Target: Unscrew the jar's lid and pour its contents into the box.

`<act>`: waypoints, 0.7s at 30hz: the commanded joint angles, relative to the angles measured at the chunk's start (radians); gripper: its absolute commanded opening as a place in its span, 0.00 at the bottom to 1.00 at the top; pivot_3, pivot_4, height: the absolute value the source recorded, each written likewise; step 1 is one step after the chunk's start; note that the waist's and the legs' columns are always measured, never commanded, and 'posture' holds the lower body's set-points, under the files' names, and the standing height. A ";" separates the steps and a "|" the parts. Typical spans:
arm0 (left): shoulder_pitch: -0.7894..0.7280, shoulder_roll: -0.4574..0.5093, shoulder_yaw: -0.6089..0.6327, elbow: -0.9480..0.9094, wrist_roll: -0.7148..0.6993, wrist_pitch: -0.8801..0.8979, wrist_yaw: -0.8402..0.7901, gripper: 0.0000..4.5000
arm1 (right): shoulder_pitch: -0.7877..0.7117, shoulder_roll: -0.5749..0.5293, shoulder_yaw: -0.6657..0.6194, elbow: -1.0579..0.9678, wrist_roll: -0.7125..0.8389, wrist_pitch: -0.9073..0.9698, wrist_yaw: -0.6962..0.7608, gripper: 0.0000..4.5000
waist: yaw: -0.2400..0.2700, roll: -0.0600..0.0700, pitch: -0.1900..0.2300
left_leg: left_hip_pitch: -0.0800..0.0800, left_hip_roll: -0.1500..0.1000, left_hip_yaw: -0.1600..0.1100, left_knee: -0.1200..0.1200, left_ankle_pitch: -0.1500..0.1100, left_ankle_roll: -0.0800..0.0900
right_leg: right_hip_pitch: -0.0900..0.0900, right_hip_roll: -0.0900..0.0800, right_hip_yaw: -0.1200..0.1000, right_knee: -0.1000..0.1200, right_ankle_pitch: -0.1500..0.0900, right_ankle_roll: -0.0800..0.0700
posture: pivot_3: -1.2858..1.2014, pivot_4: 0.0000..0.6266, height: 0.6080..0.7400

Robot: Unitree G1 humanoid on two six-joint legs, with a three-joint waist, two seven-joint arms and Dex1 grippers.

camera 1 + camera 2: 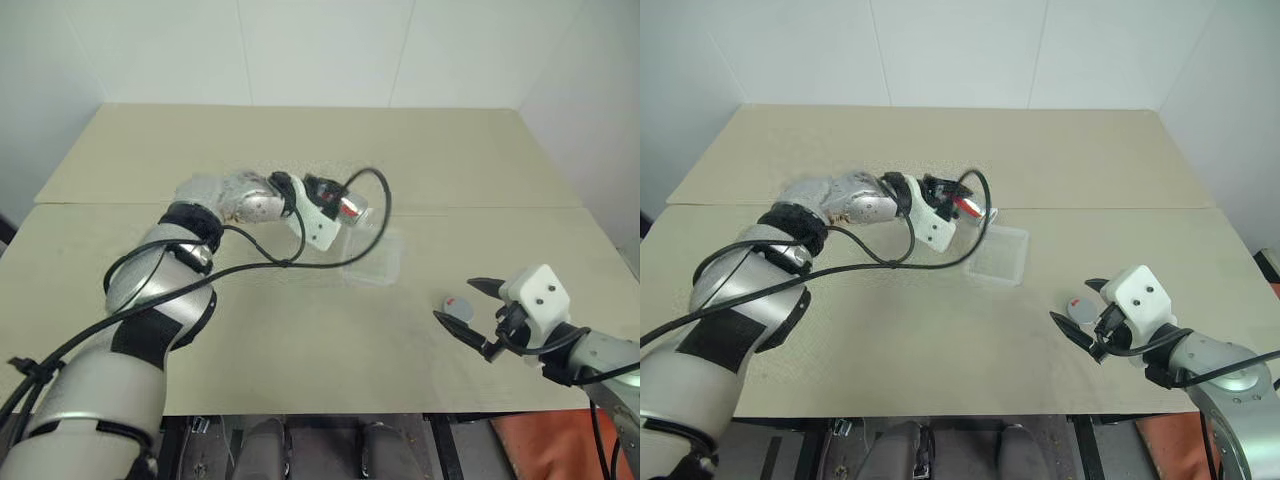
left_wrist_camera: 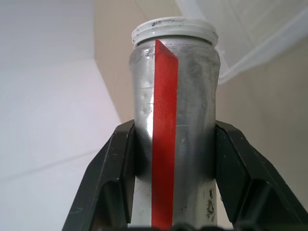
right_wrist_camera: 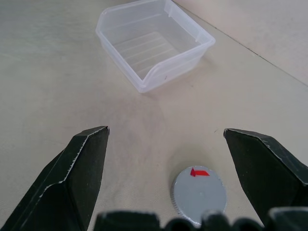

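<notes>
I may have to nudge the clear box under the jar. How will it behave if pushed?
The box looks thin-walled, clear and empty, so probably very light; it would likely slide easily on the smooth table. Wide and shallow, it seems unlikely to tip. A push on its thin rim might flex it.

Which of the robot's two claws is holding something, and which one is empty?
The left gripper is the one holding something: its fingers squeeze the jar, tipped toward the box. The right gripper is wide open and empty, above the lid on the table.
</notes>
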 commanded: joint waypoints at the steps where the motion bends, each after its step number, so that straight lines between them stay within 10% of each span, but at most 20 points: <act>1: -0.083 -0.032 -0.148 0.019 0.193 0.070 0.379 0.44 | -0.008 0.005 -0.017 -0.037 0.007 0.012 -0.018 0.99 | 0.003 0.000 0.000 | 0.000 0.000 0.000 0.000 0.000 0.000 | 0.000 0.000 0.000 0.000 0.000 0.000 | 0.52 0.24 1.00; 13: -0.143 -0.111 -0.340 0.108 0.367 0.164 0.709 0.44 | -0.003 0.003 -0.041 -0.051 0.012 0.035 -0.030 0.99 | 0.015 -0.001 0.000 | -0.013 -0.001 0.002 0.004 0.001 -0.001 | -0.015 -0.001 0.001 0.006 0.000 0.000 | 0.52 0.24 1.00; 21: -0.049 -0.111 -0.010 0.141 -0.012 0.030 0.305 0.44 | -0.010 0.006 -0.029 -0.043 0.007 0.040 -0.038 0.99 | 0.016 0.000 0.000 | -0.013 -0.001 0.002 0.006 0.003 -0.005 | -0.015 -0.001 0.001 0.006 0.000 0.000 | 0.52 0.24 1.00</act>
